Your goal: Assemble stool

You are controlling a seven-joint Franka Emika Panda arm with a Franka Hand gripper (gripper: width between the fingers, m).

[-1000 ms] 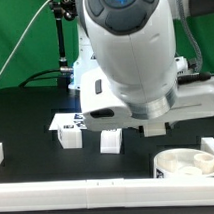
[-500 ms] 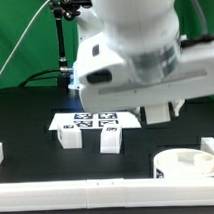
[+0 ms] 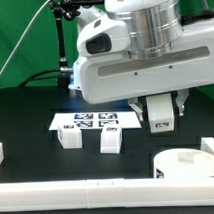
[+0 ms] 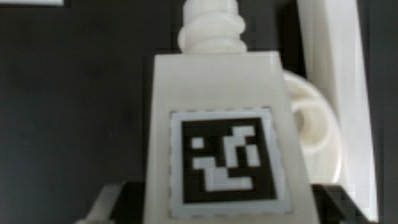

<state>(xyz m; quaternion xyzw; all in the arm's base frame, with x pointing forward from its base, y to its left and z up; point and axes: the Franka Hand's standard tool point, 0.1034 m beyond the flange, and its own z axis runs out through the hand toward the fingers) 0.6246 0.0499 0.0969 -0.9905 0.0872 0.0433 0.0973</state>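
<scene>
My gripper (image 3: 161, 111) is shut on a white stool leg (image 3: 161, 113) and holds it in the air above the table. In the wrist view the leg (image 4: 217, 120) fills the picture, with its marker tag facing the camera and a threaded tip at its far end. The round white seat (image 3: 187, 164) lies on the table at the exterior view's lower right, below and a little to the right of the held leg. Its rim also shows in the wrist view (image 4: 313, 125) behind the leg. Two more legs (image 3: 68, 136) (image 3: 111, 141) lie on the table.
The marker board (image 3: 90, 121) lies flat behind the two lying legs. A white rail (image 3: 68, 190) runs along the front edge. Small white blocks sit at the exterior view's far left (image 3: 0, 154) and far right (image 3: 210, 146). A black stand (image 3: 61, 42) rises at the back.
The arm has risen and swung to the exterior view's right, so the gripper and the leg in it now show clearly above the seat. The parts on the table have not moved.
</scene>
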